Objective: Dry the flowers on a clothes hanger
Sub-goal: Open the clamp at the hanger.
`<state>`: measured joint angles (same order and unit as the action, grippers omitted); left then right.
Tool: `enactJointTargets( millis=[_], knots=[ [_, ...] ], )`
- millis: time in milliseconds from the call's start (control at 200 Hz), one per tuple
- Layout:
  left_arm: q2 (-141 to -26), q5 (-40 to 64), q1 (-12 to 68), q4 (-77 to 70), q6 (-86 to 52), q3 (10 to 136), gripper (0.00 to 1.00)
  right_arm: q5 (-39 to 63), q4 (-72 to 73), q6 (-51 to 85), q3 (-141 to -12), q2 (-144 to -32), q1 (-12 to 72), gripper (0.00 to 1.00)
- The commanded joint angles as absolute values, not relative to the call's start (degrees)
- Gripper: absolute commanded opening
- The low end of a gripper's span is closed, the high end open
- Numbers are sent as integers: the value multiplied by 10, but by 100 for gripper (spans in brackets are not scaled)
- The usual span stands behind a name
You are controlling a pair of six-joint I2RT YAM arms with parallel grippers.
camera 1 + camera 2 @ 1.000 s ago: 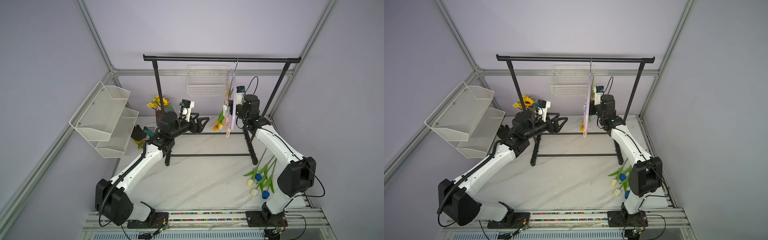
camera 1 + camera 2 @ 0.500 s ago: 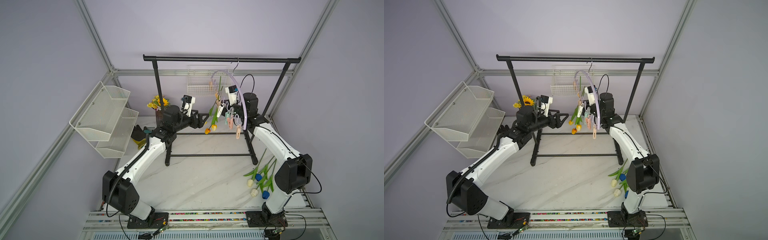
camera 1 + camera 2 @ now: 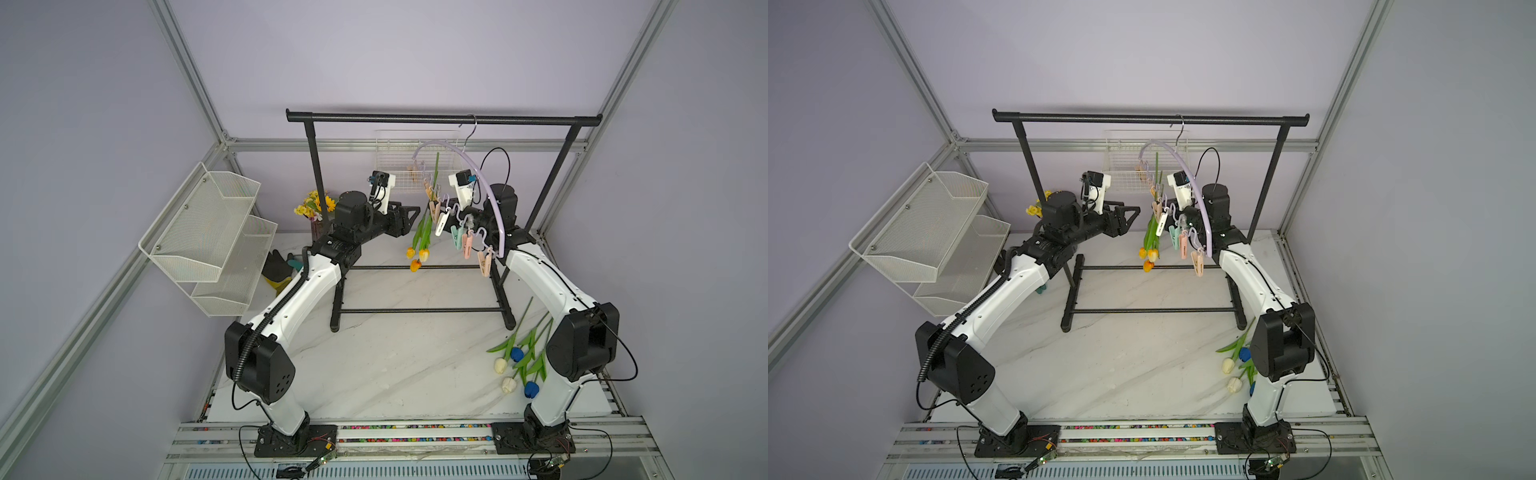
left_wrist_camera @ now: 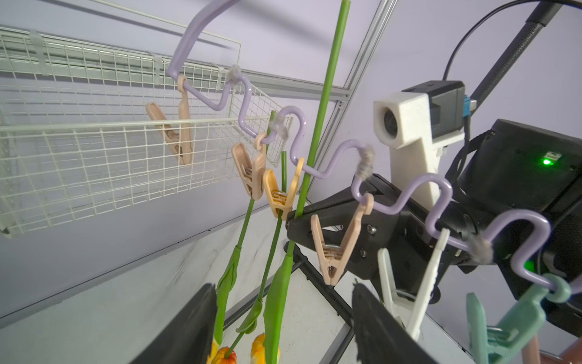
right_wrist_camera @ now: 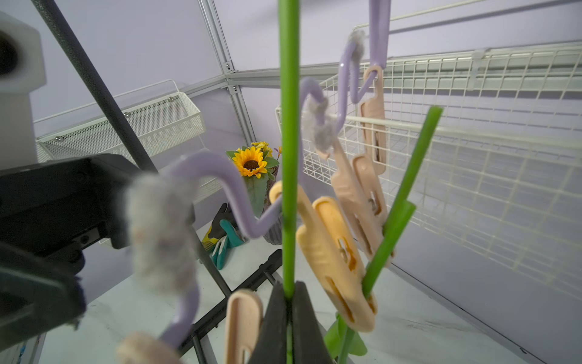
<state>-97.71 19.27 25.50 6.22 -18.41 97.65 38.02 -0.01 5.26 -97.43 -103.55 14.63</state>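
The left end effector (image 4: 282, 288) stands open, fingers spread, gripping nothing. Leaves hang just ahead of the gap, and whether they touch cannot be told. Ahead of it and above, the hanger (image 4: 393, 207) hangs tilted by its hook from the rack bar (image 3: 415, 118), with two tulips (image 4: 244, 227) clipped head-down in pegs. Beside these, the right end effector (image 5: 289, 288) is closed on the bare stem of a third tulip (image 4: 318, 126), head down, its stem rising past the hanger's wavy bar. A free pink peg (image 4: 330, 252) hangs just in front of the right end effector, on the side toward the left one. Four more tulips (image 3: 516, 354) lie on the surface (image 3: 395, 361), well below and behind the right end effector.

The tulip looks light, with a thin, smooth, springy stem that could slip or twist in a pinch. The bare stem above the leaf seems the best hold. The peg probably needs squeezing at its tail ends, and the hanger will likely swing at any push.

There is open air below both end effectors. The wire basket (image 4: 94, 141) sits close beyond the hanger.
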Motion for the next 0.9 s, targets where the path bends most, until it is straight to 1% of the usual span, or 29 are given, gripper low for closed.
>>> enactJointTargets(
  millis=[0,215,415,585,755,895],
  knots=[
    [-985,199,253,65,-185,1013,68,418,25,71,-998,-1045,138,0],
    [-1020,221,276,72,-186,1055,66,447,41,89,-1004,-1054,132,0],
    [-1046,221,290,79,-179,1089,60,443,41,87,-1005,-1051,131,0],
    [-1066,201,302,92,-177,1115,61,439,40,85,-1003,-1049,130,0],
    [-1080,198,308,96,-179,1130,63,441,40,85,-999,-1048,128,0],
    [-1091,199,310,102,-181,1146,63,443,41,86,-998,-1047,128,0]
  ],
)
